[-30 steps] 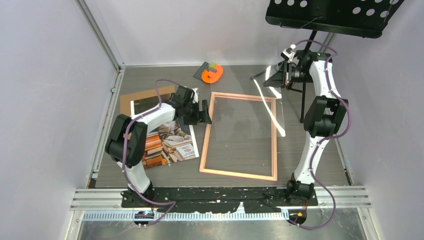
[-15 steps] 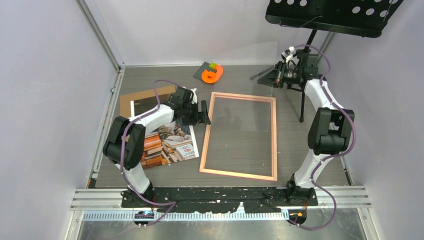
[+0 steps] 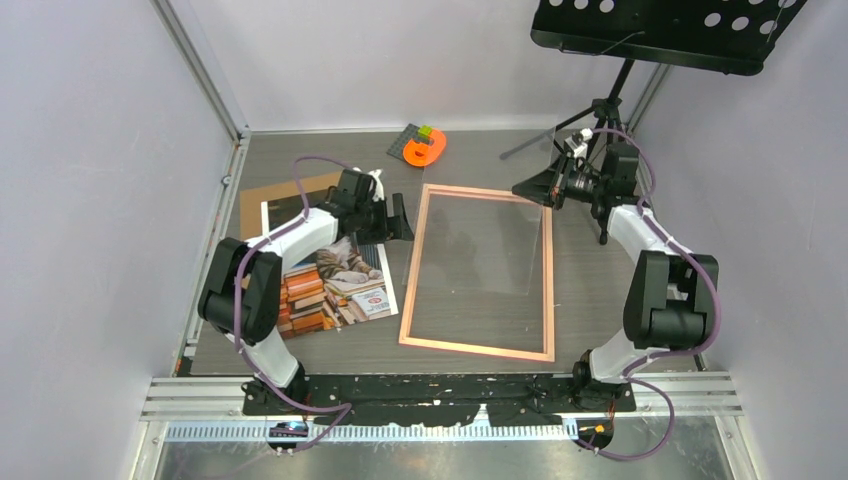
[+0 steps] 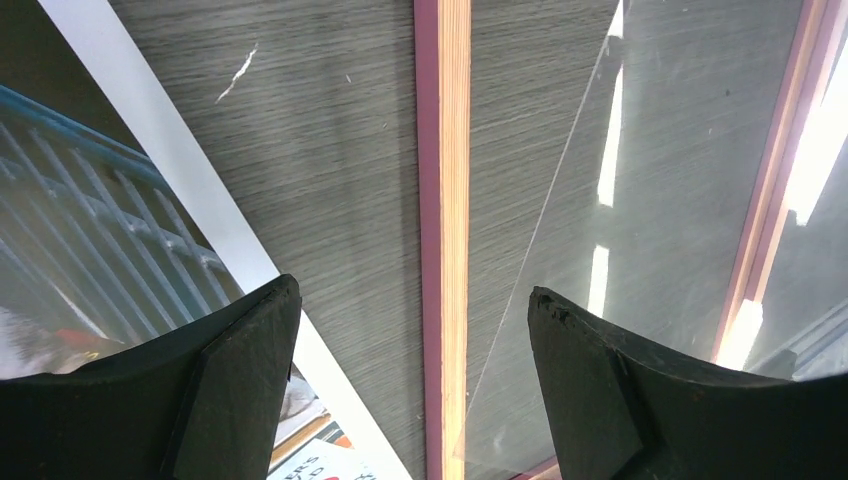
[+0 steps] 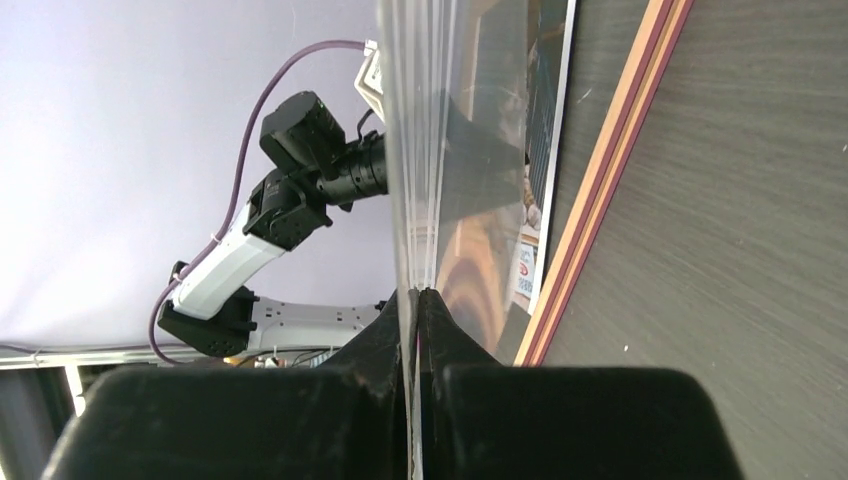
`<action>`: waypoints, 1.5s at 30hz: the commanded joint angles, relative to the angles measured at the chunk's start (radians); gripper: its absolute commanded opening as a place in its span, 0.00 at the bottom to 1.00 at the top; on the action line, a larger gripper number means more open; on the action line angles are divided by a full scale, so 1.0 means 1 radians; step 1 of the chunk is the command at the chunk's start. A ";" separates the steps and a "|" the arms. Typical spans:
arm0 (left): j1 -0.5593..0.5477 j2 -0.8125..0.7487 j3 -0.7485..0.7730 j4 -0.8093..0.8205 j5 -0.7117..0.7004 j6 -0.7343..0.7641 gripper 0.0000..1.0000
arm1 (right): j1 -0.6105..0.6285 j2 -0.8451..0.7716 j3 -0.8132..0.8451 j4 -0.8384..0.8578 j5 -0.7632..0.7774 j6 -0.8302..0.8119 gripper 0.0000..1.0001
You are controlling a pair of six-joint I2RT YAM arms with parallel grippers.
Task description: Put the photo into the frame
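The pink frame (image 3: 410,285) lies flat mid-table. My right gripper (image 3: 532,190) is shut on the edge of the clear pane (image 3: 500,250), holding it tilted over the frame's far right corner. In the right wrist view the fingers (image 5: 417,292) pinch the pane (image 5: 415,150) edge-on, beside the frame's rail (image 5: 600,190). My left gripper (image 3: 400,218) is open and empty, its jaws (image 4: 412,292) straddling the frame's left rail (image 4: 443,200), with the pane (image 4: 650,200) to the right. The cat photo (image 3: 335,285) lies left of the frame, partly under my left arm; its white border (image 4: 170,180) shows.
A brown backing board (image 3: 275,195) lies under the photo's far end. An orange object on a dark plate (image 3: 425,148) sits at the back. A black music stand (image 3: 660,30) overhangs the back right, its tripod legs (image 3: 604,215) right of the frame. Walls close three sides.
My right gripper has come down and towards the frame from the back right, bringing the pane over the frame. My left gripper has shifted slightly back and left.
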 commanded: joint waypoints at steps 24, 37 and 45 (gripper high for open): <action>0.010 -0.007 -0.002 0.093 -0.023 0.037 0.82 | -0.048 -0.090 -0.183 -0.301 -0.113 -0.361 0.06; 0.010 -0.011 -0.009 0.100 -0.020 0.037 0.82 | -0.050 -0.077 -0.176 -0.351 -0.118 -0.419 0.06; 0.003 0.004 -0.004 0.100 -0.016 0.034 0.82 | -0.057 -0.044 -0.133 -0.477 -0.114 -0.535 0.06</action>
